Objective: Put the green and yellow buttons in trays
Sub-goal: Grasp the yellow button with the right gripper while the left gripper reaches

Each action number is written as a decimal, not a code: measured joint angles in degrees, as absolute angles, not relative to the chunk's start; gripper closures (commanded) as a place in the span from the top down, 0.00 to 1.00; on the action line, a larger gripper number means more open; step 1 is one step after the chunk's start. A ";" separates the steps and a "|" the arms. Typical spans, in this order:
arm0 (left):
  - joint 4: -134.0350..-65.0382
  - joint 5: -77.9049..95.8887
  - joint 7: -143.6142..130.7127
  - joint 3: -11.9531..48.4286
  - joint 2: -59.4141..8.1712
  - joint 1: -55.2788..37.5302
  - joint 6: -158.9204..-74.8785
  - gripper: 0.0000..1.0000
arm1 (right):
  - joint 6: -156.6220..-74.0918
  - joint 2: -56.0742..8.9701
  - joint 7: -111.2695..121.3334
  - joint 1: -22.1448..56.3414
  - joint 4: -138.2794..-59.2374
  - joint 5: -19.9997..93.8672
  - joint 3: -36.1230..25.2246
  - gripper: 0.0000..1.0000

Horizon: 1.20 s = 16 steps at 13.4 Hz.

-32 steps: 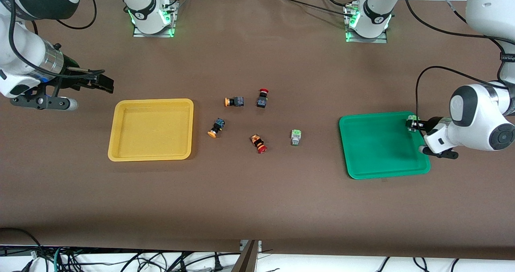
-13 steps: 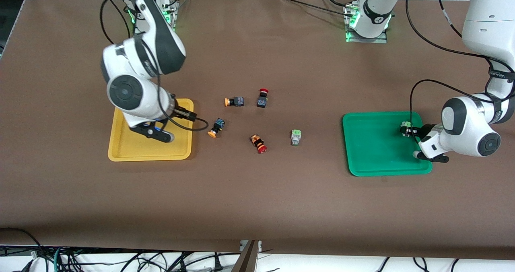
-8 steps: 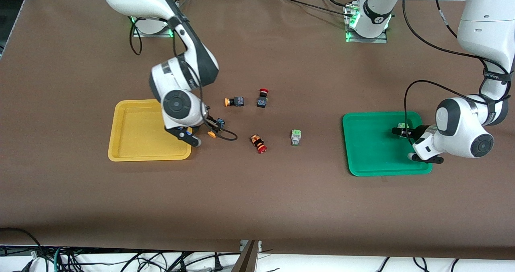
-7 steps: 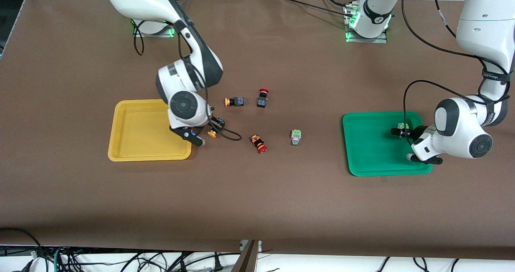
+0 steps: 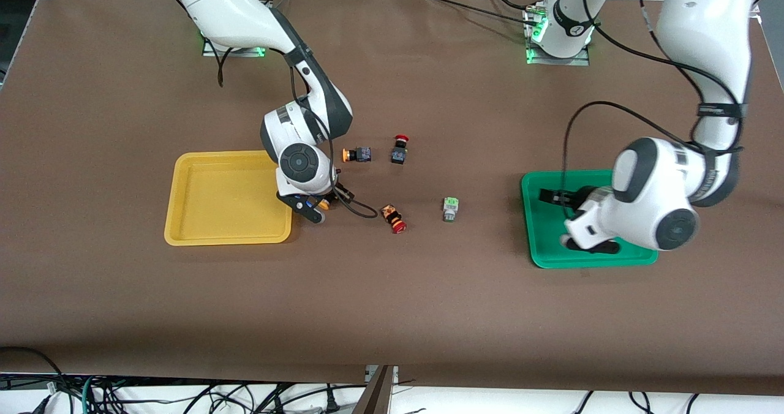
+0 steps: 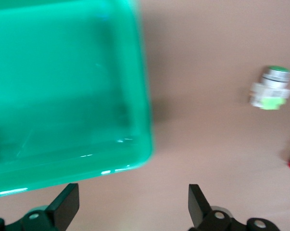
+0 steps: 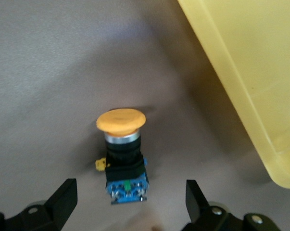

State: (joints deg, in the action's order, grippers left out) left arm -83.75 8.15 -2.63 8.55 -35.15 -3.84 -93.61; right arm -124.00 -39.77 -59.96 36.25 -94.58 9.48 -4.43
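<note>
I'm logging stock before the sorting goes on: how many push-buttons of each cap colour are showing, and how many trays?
Yellow-cap buttons: 2
Red-cap buttons: 2
Green-cap buttons: 1 showing; one tray's floor is partly hidden
Trays: 2
Total: 7

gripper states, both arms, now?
Left gripper: open, empty, over the edge of the green tray.
Right gripper: open, holding nothing, straddling the yellow button on the table beside the yellow tray.

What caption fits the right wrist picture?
Open right gripper above a yellow button on the table, beside the yellow tray.
</note>
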 measured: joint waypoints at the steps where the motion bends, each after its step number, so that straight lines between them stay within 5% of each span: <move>1: -83.59 10.11 -3.11 8.57 -35.16 -6.04 -93.63 1.00 | -124.61 -40.08 -59.97 36.28 -94.93 9.53 -4.40 0.90; 8: -83.69 12.08 -3.20 8.54 -36.09 -19.11 -105.89 1.00 | -125.24 -40.22 -59.98 36.45 -95.70 9.70 -4.21 0.43; 16: -88.16 7.46 -4.64 7.36 -42.36 -23.19 -120.61 1.00 | -113.25 -36.06 -47.38 33.01 -91.95 9.70 -6.56 0.41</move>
